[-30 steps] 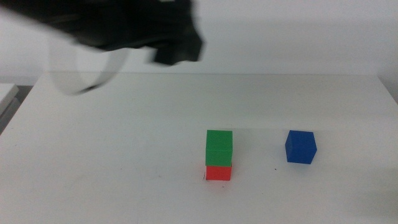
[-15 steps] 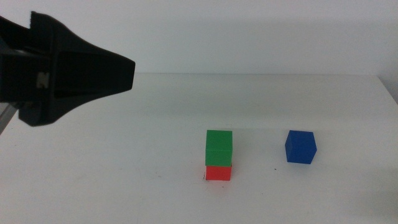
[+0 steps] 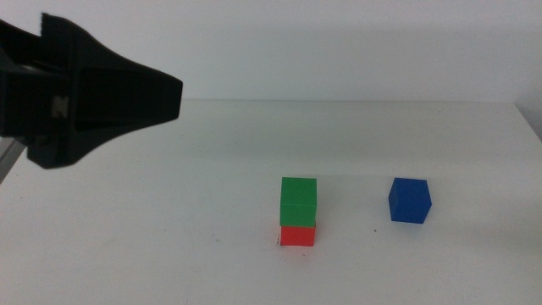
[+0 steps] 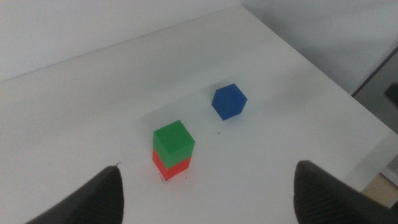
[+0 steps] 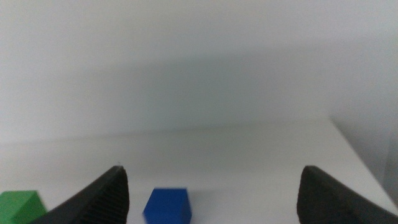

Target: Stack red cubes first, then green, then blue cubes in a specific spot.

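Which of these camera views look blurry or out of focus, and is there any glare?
Middle view: cubes sharp, the left gripper large and soft. Left wrist view: green cube and blue cube crisp. Right wrist view: hazy, blue cube soft-edged. No glare anywhere.

Both tools [image 4: 205,186] [image 5: 211,193] wide apart, raised.

red cube [image 3: 297,235] — top hidden under green cube [image 3: 298,201]

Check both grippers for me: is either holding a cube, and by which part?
Nothing is held. The left gripper and right gripper are both open and empty; the small matte blue cube sits alone on the white table.
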